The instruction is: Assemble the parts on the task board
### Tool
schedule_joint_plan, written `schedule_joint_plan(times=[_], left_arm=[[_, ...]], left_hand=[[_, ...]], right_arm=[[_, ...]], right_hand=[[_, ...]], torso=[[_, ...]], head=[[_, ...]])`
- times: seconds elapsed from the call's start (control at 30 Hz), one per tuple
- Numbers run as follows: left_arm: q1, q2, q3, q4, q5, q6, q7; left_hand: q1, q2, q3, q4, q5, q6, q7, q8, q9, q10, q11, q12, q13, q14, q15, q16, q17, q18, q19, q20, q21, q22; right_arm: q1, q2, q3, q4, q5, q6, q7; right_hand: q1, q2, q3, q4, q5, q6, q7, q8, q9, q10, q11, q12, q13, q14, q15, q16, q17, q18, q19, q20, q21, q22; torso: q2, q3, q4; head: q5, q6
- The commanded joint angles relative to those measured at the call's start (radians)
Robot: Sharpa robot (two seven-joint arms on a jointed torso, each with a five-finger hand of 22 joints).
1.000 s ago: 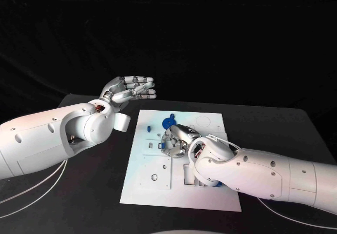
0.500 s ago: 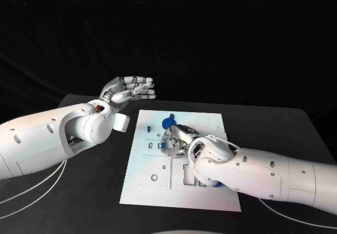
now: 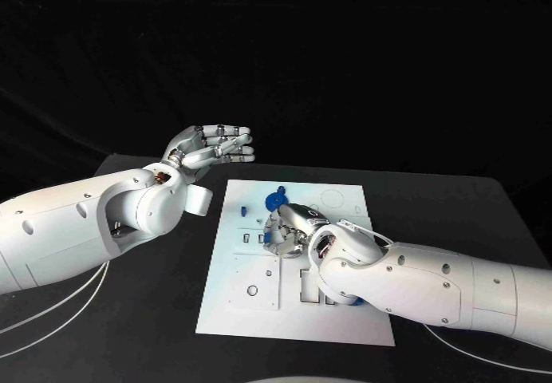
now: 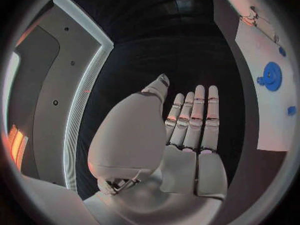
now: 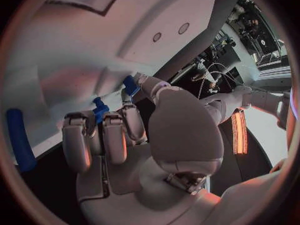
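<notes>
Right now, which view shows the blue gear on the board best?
The left wrist view: the blue gear lies unobstructed on the task board, teeth visible. The head view shows it partly hidden behind the right robot hand.

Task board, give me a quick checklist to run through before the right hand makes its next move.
1. Task board flat on the table: ok.
2. Right hand over the board's middle: ok.
3. Its fingers at a small blue part: ok; firm hold: cannot tell.
4. Blue gear lying beyond the right hand, apart from it: ok.
5. Left hand raised off the board, holding nothing: ok.
6. Blue bar beside the hand, untouched: ok.
</notes>
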Motion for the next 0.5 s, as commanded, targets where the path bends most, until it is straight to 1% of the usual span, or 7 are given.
schedule_joint_plan(times=[0.03,0.2,0.33,0.37,0.4,0.43,0.5], left_arm=[[0.001,0.001,0.001,0.001,0.001,0.018,0.003],[0.001,0.001,0.001,0.001,0.001,0.018,0.003],[0.001,0.001,0.001,0.001,0.001,0.018,0.003],[0.001,0.001,0.001,0.0,0.001,0.018,0.003],[0.001,0.001,0.001,0.0,0.001,0.018,0.002],[0.001,0.001,0.001,0.0,0.0,0.018,0.002],[0.001,0.001,0.001,-0.001,-0.005,0.016,-0.001]], left_hand=[[-0.006,0.003,0.005,0.0,-0.005,-0.007,0.053,-0.006,-0.002,-0.009,-0.001,-0.003,0.001,0.003,0.007,-0.007,0.001,0.006,0.007,-0.003,-0.005,-0.001],[-0.006,0.003,0.005,0.0,-0.005,-0.007,0.053,-0.006,-0.002,-0.009,-0.001,-0.003,0.001,0.003,0.007,-0.007,0.001,0.006,0.007,-0.003,-0.005,-0.001],[-0.006,0.003,0.005,0.0,-0.005,-0.007,0.053,-0.006,-0.002,-0.009,-0.001,-0.003,0.001,0.003,0.007,-0.007,0.001,0.006,0.007,-0.003,-0.005,-0.001],[-0.006,0.003,0.005,0.0,-0.005,-0.007,0.053,-0.006,-0.002,-0.009,-0.001,-0.003,0.001,0.003,0.007,-0.007,0.001,0.006,0.007,-0.003,-0.005,-0.001],[-0.006,0.003,0.005,0.0,-0.005,-0.007,0.053,-0.006,-0.002,-0.009,-0.001,-0.003,0.001,0.003,0.007,-0.007,0.001,0.006,0.007,-0.003,-0.005,-0.001],[-0.007,0.003,0.005,0.0,-0.005,-0.008,0.053,-0.007,-0.002,-0.01,-0.001,-0.003,0.001,0.003,0.008,-0.008,0.002,0.006,0.007,-0.003,-0.005,-0.002],[-0.007,0.003,0.005,0.0,-0.005,-0.008,0.053,-0.007,-0.002,-0.01,-0.001,-0.003,0.001,0.003,0.008,-0.008,0.002,0.006,0.007,-0.003,-0.005,-0.002]], right_arm=[[-0.001,0.001,0.0,0.0,-0.015,0.001,0.005],[-0.001,0.001,0.0,-0.001,-0.014,0.001,0.012],[-0.001,0.001,0.0,0.0,-0.014,-0.002,0.016],[-0.001,0.001,0.0,0.001,-0.015,-0.007,0.018],[-0.001,0.0,0.0,0.002,-0.017,-0.014,0.019],[-0.001,-0.001,0.0,0.003,-0.019,-0.023,0.021],[-0.002,-0.006,0.0,0.008,-0.025,-0.052,0.028]], right_hand=[[-0.001,-0.015,-0.008,0.0,-0.001,-0.008,0.001,-0.007,-0.002,-0.008,0.0,-0.006,-0.002,0.081,0.008,-0.006,0.164,-0.005,0.066,0.008,-0.006,0.217],[-0.014,-0.024,-0.059,0.015,-0.029,-0.016,0.001,-0.004,-0.005,-0.017,0.001,-0.013,-0.009,0.08,0.011,-0.007,0.162,-0.004,0.064,0.012,-0.009,0.215],[-0.012,-0.019,-0.128,0.034,-0.073,-0.025,0.001,0.0,-0.009,-0.025,0.001,-0.019,-0.017,0.08,0.011,-0.008,0.16,-0.004,0.063,0.012,-0.013,0.214],[0.0,-0.008,-0.181,0.049,-0.086,-0.029,-0.001,0.004,-0.01,-0.029,0.002,-0.023,-0.022,0.079,0.009,-0.008,0.159,-0.003,0.062,0.013,-0.014,0.213],[0.009,0.0,-0.227,0.063,-0.092,-0.034,0.001,0.006,-0.012,-0.033,0.0,-0.027,-0.026,0.079,0.012,-0.009,0.157,-0.002,0.061,0.011,-0.017,0.211],[0.015,0.005,-0.249,0.069,-0.095,-0.036,0.003,0.006,-0.013,-0.034,0.0,-0.028,-0.027,0.079,0.011,-0.009,0.158,-0.002,0.06,0.013,-0.018,0.211],[0.041,0.024,-0.334,0.099,-0.098,-0.043,0.003,0.01,-0.016,-0.036,0.002,-0.029,-0.029,0.079,0.012,-0.01,0.156,-0.002,0.06,0.013,-0.02,0.21]], torso=[[0.0,0.0,0.0001],[0.0,-0.0003,-0.0003],[0.0,0.0,-0.0004],[0.0,0.0,-0.0004],[0.0,0.0,-0.0002],[0.0,0.0,-0.0002],[0.0,0.0,0.0003]], head=[[-0.001,0.0],[-0.001,0.0],[-0.001,-0.001],[-0.001,-0.001],[-0.002,-0.001],[-0.002,-0.001],[-0.002,0.0]])
